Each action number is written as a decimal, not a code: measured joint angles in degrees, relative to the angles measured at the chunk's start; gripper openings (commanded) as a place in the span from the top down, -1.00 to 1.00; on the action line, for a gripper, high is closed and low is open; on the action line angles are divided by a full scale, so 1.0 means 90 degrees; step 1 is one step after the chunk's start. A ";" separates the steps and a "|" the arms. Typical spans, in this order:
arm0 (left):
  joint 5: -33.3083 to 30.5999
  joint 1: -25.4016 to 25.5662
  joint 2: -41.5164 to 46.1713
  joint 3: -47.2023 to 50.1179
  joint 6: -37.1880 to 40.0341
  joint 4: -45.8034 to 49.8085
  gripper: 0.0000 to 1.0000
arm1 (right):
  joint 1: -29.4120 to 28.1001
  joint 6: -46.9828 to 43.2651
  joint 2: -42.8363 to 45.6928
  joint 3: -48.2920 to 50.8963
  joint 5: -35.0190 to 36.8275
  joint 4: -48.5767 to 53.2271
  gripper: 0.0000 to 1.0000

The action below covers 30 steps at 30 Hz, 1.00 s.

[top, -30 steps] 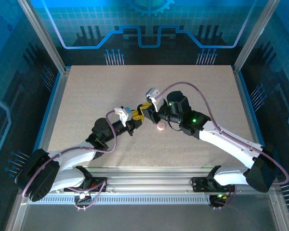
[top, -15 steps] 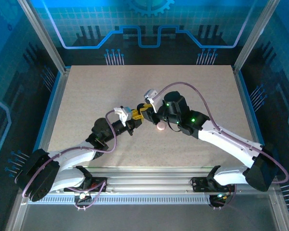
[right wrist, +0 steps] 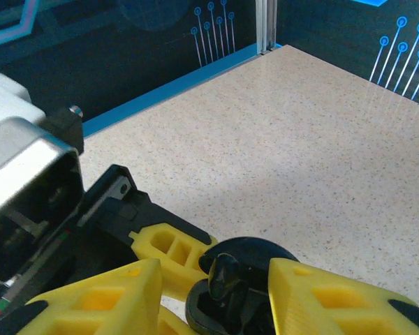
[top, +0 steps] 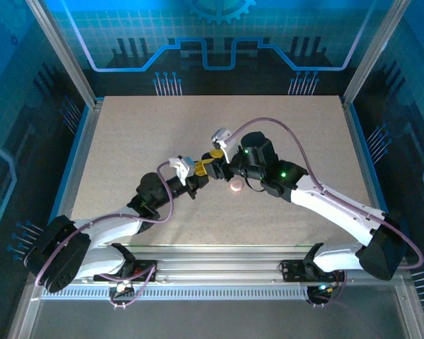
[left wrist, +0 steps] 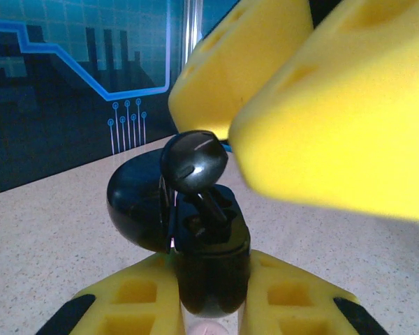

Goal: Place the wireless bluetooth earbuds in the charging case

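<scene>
My left gripper [left wrist: 209, 310] is shut on the body of a black charging case [left wrist: 211, 269], held off the table with its lid [left wrist: 134, 202] swung open to the left. One black earbud [left wrist: 193, 160] stands in the case's slot, its head sticking up above the rim. My right gripper [right wrist: 220, 307] is open around that earbud [right wrist: 223, 273], with a gap on both sides. The two grippers meet at the table's middle, the left gripper [top: 201, 169] beside the right gripper [top: 218, 157].
A small pale pink round disc [top: 234, 186] lies on the speckled table [top: 283, 120] just right of the grippers. Blue panels and metal frame posts wall in the table's back and sides.
My right gripper's jaws have spread apart from the black earbud, which stays in the case. The right wrist has stayed in place. The left gripper still grips the case.
</scene>
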<state>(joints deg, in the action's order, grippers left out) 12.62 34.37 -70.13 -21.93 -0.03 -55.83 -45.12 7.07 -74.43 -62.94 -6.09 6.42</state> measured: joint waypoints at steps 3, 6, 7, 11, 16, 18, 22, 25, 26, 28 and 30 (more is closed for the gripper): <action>-0.0041 0.0000 -0.0015 0.0000 0.0000 -0.0005 0.76 | 0.0068 0.0124 -0.0002 -0.0049 -0.0165 -0.0010 -0.04; -0.0044 0.0000 -0.0017 0.0000 0.0000 -0.0015 0.76 | 0.0143 0.0262 0.0007 -0.0051 -0.0282 -0.0053 -0.06; -0.0044 0.0000 -0.0017 0.0000 0.0000 -0.0015 0.76 | 0.0185 0.0321 0.0022 -0.0051 -0.0330 -0.0051 -0.06; -0.0044 0.0000 -0.0017 0.0000 0.0000 -0.0017 0.76 | 0.0476 0.0675 0.0165 -0.0051 -0.0551 -0.0039 -0.04; -0.0041 0.0000 -0.0017 -0.0007 0.0000 -0.0015 0.76 | 0.0894 0.1224 0.0294 -0.0260 -0.0891 0.0364 0.07; -0.0041 0.0000 -0.0017 -0.0012 0.0000 -0.0017 0.76 | 0.0916 0.1338 0.0316 -0.0359 -0.0979 0.0568 0.08; -0.0036 0.0000 -0.0032 -0.0019 0.0000 -0.0012 0.76 | 0.0908 0.1489 0.0391 -0.0500 -0.1066 0.1056 0.05; -0.0032 0.0000 -0.0056 -0.0056 0.0000 -0.0010 0.76 | 0.0908 0.1620 0.0401 -0.0612 -0.0993 0.1428 -0.07; -0.0022 0.0000 -0.0061 -0.0061 0.0000 -0.0012 0.76 | 0.0908 0.1705 0.0401 -0.0653 -0.0923 0.1554 -0.10; -0.0017 0.0000 -0.0068 -0.0061 0.0000 -0.0010 0.76 | 0.0908 0.1885 0.0393 -0.0758 -0.0758 0.1836 -0.24; -0.0017 0.0000 -0.0068 -0.0061 0.0000 -0.0005 0.76 | 0.0896 0.2025 0.0340 -0.0913 -0.0614 0.2096 -0.38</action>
<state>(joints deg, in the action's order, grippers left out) 12.47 34.37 -70.74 -22.48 -0.03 -55.88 -37.06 25.30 -71.37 -71.16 -11.62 25.28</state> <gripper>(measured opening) 0.186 0.635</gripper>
